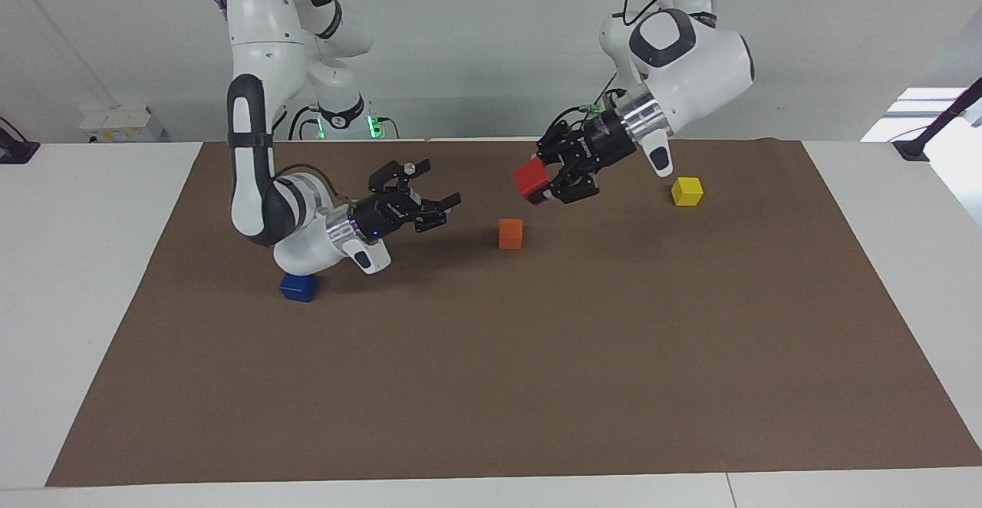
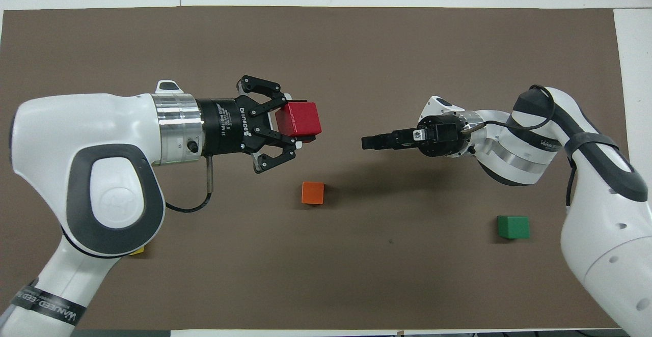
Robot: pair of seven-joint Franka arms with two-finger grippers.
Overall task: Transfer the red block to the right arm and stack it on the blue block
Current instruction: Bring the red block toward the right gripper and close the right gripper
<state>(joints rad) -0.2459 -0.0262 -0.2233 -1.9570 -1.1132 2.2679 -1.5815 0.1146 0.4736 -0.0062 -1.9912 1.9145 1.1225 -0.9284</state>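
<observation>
The blue block (image 1: 298, 287) sits closest to the facing camera, down on the brown mat (image 1: 537, 385) and tucked right under the right arm's (image 1: 261, 178) elbow, with nothing on it yet. Up in the air, the left gripper (image 1: 546, 186) has the red block (image 1: 532, 179) pinched between its fingers, carried above the mat and just past the orange cube (image 1: 510, 233) below. Facing it, the right gripper (image 1: 439, 209) hangs over the mat with its fingers spread wide, pointed straight at the red block but well apart from it, so there's a clear gap to close. By my reading the pick-up is done, and the handover, the carry and the stacking are all left. The facing view gives the blue block and the yellow cube (image 1: 687, 190), both covered by the arms from overhead; the overhead view alone shows a green cube (image 2: 513, 226) on the mat beside the right arm, and it shows the two grippers lined up nose to nose.
</observation>
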